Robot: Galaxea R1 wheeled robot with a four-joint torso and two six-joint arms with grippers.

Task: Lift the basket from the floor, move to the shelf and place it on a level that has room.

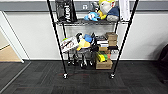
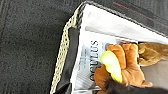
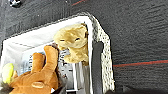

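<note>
Dark carpet tiles cover the floor (image 1: pixel 37 80) in front of a pale wall, with a strip of tan wood flooring showing through a doorway at the far left. Against the wall stands the shelf (image 1: pixel 91 37), a black wire rack on casters. Its upper tier in view holds a dark bag (image 1: pixel 65 11) on the left and plush toys (image 1: pixel 105 10) on the right; the tier below is crowded with more toys and brown cardboard boxes (image 1: pixel 111 37).

The basket (image 2: pixel 65 45) appears in both wrist views, close beneath each camera, with carpet around it. Whether it rests on the floor or is already raised, I cannot tell. The left wrist view shows one short side with its dark loop handle (image 2: pixel 70 57), a printed white box (image 2: pixel 92 60) inside and an orange-brown plush (image 2: pixel 127 65). The right wrist view shows the opposite side with its own handle (image 3: pixel 96 65) and a tan plush (image 3: pixel 72 42) that the left view catches only at its edge.

I cannot tell how either hand stands; no fingers are clear. To carry it well, I judge both sides should stay level so the toys do not spill.

Only the head view shows the rack and how full it is; only the wrist views show the basket.
</note>
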